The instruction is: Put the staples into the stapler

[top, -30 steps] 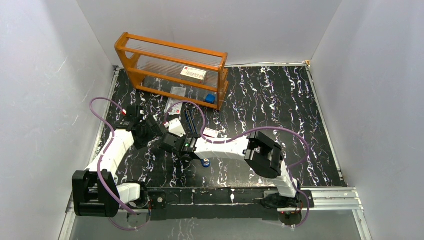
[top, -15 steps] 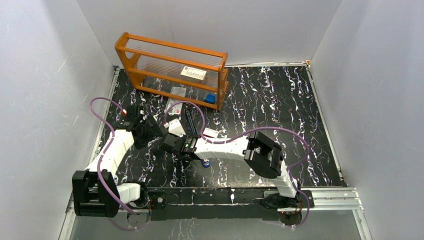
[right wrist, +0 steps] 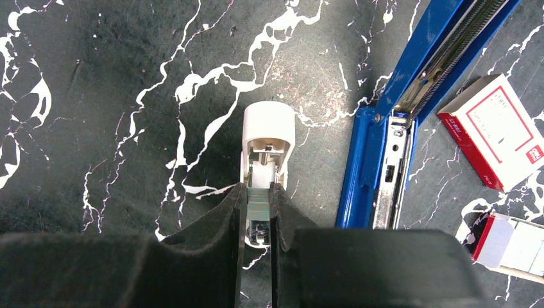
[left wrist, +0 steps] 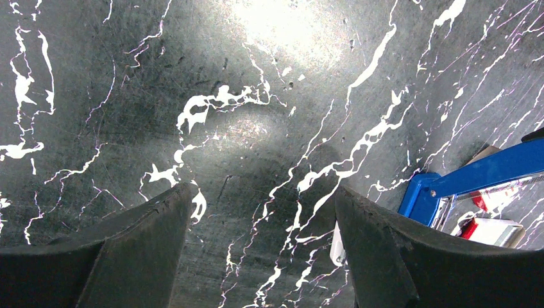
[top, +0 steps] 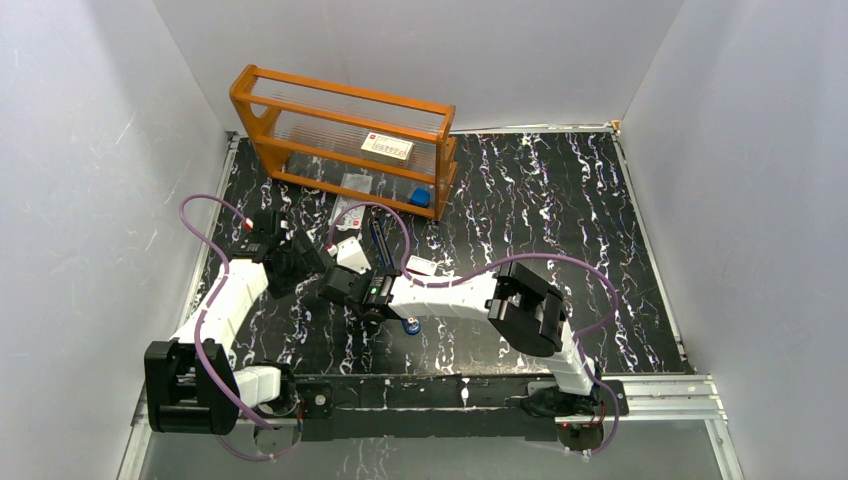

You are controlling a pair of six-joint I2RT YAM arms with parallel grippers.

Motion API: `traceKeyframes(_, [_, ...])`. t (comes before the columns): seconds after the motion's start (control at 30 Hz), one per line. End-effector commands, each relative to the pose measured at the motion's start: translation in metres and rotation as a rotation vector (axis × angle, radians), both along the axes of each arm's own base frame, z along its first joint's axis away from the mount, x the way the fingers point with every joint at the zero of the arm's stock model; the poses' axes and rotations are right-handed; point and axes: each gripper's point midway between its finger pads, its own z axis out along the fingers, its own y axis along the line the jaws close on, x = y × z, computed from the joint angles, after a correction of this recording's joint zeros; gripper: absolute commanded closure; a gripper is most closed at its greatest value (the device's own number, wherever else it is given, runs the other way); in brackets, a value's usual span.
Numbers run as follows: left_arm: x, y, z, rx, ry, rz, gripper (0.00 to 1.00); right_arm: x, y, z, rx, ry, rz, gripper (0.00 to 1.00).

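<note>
The silvery-white staple strips (right wrist: 523, 247) are seen lying in their tiny pale tray in the left half of the black marbled tabletop (right wrist: 96, 96). They are near the small red-and-white cardboard box (right wrist: 497, 128) and the long blue metal stapler (right wrist: 420, 54), which is laid open with its channel bared. To the left of the stapler, a short silvery piece (right wrist: 258, 204) at the end of a small white round-ended plastic part (right wrist: 269, 128) is pinched tight by the right gripper (right wrist: 258, 189), though whether it is a staple strip cannot be told. Closer to the left edge, the left gripper (left wrist: 256, 256) is held with jaws spread wide over bare tabletop.

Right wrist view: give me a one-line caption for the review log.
Right end effector shut on a small white part, beside the opened blue stapler and a red-and-white box.
</note>
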Motion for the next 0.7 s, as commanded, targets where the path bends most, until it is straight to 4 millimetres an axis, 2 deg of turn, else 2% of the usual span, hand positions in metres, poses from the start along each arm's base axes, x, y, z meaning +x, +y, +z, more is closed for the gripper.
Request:
traceKeyframes(0.0, [-0.001, 0.001, 0.001, -0.001, 0.004, -0.007, 0.21, 0.006, -0.004, -0.006, -0.018, -0.022, -0.015, 0.80])
traceKeyframes(0.43, [-0.001, 0.001, 0.001, -0.001, 0.002, -0.007, 0.21, 0.004, -0.006, -0.014, -0.027, -0.010, -0.011, 0.80])
traceKeyframes(0.67, [-0.001, 0.001, 0.001, -0.001, 0.003, -0.007, 0.21, 0.004, -0.003, -0.003, 0.006, -0.015, -0.007, 0.80])
